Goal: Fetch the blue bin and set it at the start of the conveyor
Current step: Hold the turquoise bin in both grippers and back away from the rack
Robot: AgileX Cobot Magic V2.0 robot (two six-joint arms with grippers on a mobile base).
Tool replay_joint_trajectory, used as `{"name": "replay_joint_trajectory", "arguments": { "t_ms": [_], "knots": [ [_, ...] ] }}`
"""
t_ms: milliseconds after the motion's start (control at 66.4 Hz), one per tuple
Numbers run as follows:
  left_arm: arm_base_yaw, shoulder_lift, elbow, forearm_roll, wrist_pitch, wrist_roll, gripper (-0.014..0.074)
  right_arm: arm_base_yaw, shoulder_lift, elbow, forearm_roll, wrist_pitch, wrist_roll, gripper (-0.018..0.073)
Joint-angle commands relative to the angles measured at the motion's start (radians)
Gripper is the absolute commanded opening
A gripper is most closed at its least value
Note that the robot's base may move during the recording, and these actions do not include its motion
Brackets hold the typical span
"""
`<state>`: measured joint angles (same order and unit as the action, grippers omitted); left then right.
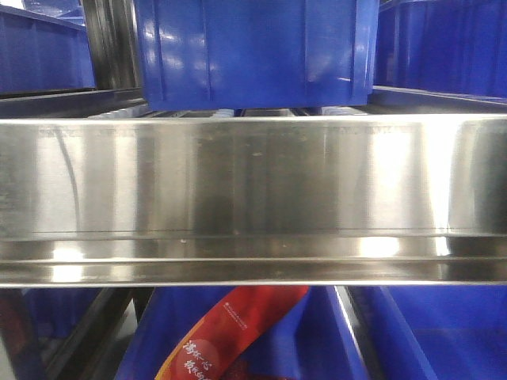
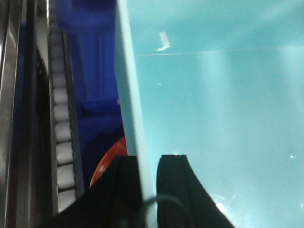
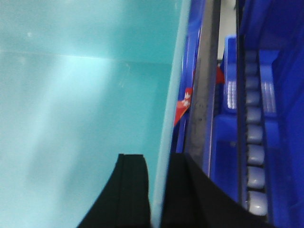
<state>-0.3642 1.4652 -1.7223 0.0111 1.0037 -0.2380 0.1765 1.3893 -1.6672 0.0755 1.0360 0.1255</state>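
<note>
The blue bin [image 2: 213, 109], a light turquoise tub, fills the left wrist view; its pale left rim [image 2: 130, 95] runs between my left gripper's [image 2: 148, 164] black fingers, one outside and one inside the wall. In the right wrist view the same bin [image 3: 80, 95] fills the left side, and its right rim [image 3: 171, 109] passes between my right gripper's [image 3: 156, 164] fingers. Both grippers are shut on the bin's rims. The bin does not show in the front view. The conveyor start is out of view.
A shiny steel shelf rail [image 1: 253, 198] spans the front view. A dark blue ribbed bin [image 1: 253, 51] sits above it; more blue bins and a red packet [image 1: 230, 332] lie below. White roller tracks [image 2: 61, 118] [image 3: 254, 142] and dark blue bins [image 3: 225, 161] flank the turquoise bin.
</note>
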Motion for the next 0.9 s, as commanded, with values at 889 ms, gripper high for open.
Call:
{"name": "replay_joint_trajectory", "arguments": {
  "t_ms": [889],
  "knots": [
    [-0.018, -0.023, -0.009, 0.012, -0.088, 0.009, -0.0111, -0.004, -0.016, -0.008, -0.016, -0.043, -0.018, -0.0153]
  ]
}}
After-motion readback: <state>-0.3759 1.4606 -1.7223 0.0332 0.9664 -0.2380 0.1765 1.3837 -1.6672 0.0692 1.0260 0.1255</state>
